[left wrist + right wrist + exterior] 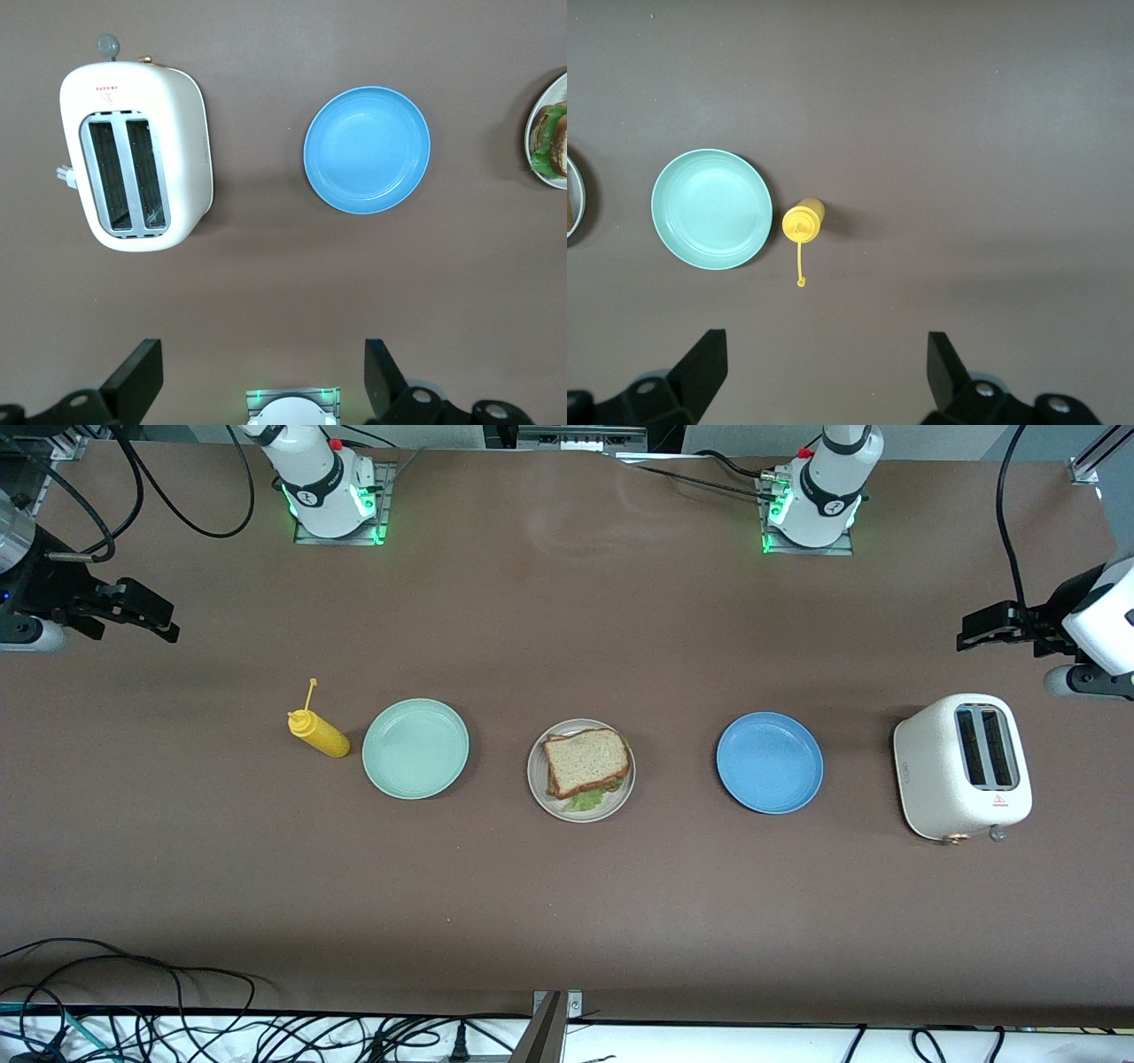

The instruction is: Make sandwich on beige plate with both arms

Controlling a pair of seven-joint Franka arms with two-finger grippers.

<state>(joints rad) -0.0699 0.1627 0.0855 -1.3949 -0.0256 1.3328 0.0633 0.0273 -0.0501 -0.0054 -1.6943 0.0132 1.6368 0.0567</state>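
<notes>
The sandwich point(586, 763), two brown-crusted bread slices with green lettuce showing at its nearer edge, lies on the beige plate point(539, 777) at the table's middle. A sliver of plate and lettuce shows in the left wrist view point(542, 150). The plate's rim shows in the right wrist view point(574, 197). My left gripper point(973, 631) is open and empty, held high at the left arm's end of the table, above the toaster's area; its fingers show in its wrist view point(263, 381). My right gripper point(151, 615) is open and empty, held high at the right arm's end point(824, 376).
A blue plate point(769, 763) and a white toaster point(964, 766) lie toward the left arm's end. A mint-green plate point(415, 747) and a yellow squeeze bottle point(317, 732) lie toward the right arm's end. Cables run along the table's near edge.
</notes>
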